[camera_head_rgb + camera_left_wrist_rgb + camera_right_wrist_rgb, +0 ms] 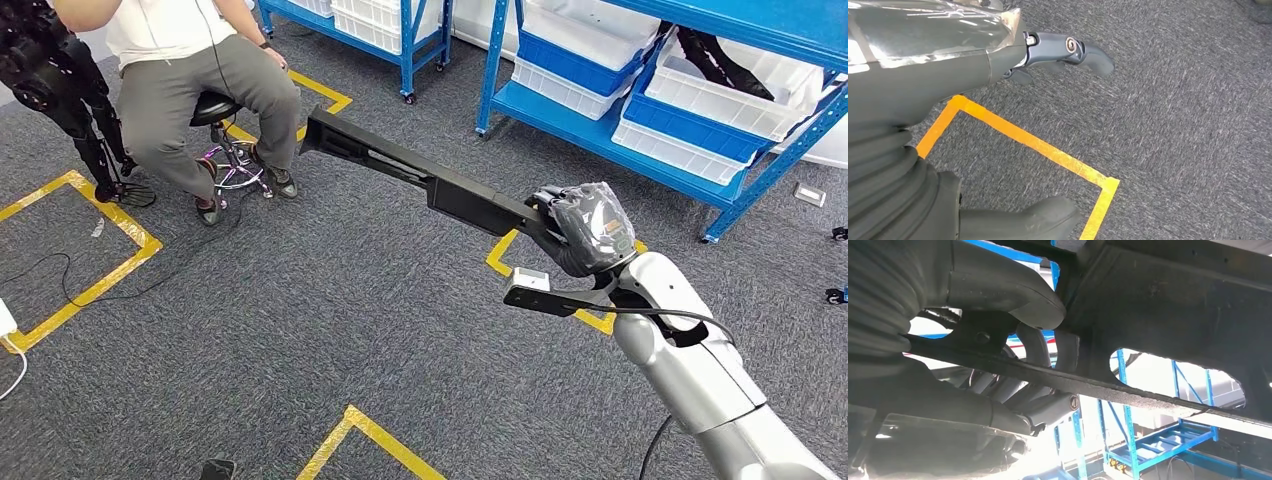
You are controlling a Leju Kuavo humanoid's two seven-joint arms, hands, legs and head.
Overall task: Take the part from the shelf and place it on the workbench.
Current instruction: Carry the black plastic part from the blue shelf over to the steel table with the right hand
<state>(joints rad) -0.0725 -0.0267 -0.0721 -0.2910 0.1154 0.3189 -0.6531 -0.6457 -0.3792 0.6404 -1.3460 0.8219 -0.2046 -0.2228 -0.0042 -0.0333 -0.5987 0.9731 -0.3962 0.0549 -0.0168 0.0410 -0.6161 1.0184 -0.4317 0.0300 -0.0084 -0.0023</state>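
From the head view we see our right hand [588, 228] wrapped around one end of the long black part [420, 180], which juts out level over the grey carpet [350, 330] toward a seated person [190, 70] on a stool [215, 108]. Behind the part stands a blue shelf [600, 125] carrying white bins [720, 85], one of them holding another dark piece. Yellow tape [90, 285] marks boxes on the floor. In the left wrist view, our left hand [1048, 52] hangs above the carpet with nothing in it, the thumb [1023, 220] well apart from the dark fingers [1088, 52]; a corner of yellow tape lies beneath. In the right wrist view, the right hand's thumb [1008, 290] and fingers [1048, 407] close on a thin edge of the part, whose black body with oval cut-outs spans the picture, and the blue shelf frame shows through the openings.
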